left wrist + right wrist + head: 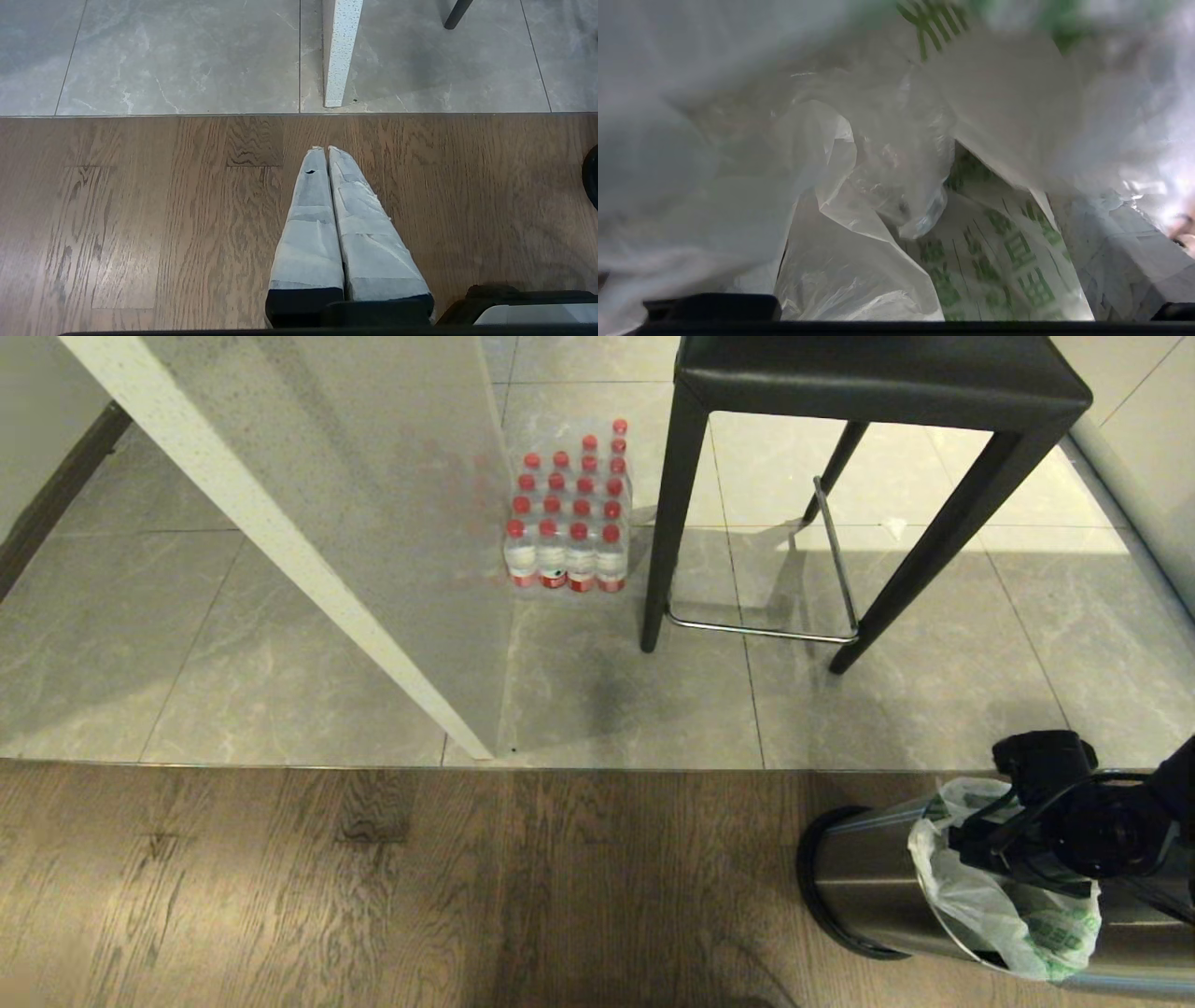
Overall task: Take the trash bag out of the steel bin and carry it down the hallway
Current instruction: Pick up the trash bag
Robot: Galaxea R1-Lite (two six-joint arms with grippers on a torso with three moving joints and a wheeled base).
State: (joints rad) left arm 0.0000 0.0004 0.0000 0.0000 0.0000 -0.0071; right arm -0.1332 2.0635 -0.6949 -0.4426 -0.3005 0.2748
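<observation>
Right gripper [1004,859] jaws spread wide, grasping nothing, down in the mouth of one thin translucent white trash bag with green print [994,905], lining one round brushed-steel bin [864,882] on dark wood-plank floor [373,887]. Left gripper [325,149] fingers pressed together, empty. Beyond: grey marble-look tiles [187,644], one black stool [878,378], one shrink-wrapped pack of red-capped bottles [569,513].

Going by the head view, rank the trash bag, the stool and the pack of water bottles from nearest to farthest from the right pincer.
1. Trash bag: right at the right pincer, spilling over the steel bin's mouth.
2. Stool: farther off on the grey tiles, its nearest leg slanting toward the bin.
3. Pack of water bottles: farthest, to the left beyond the stool.
</observation>
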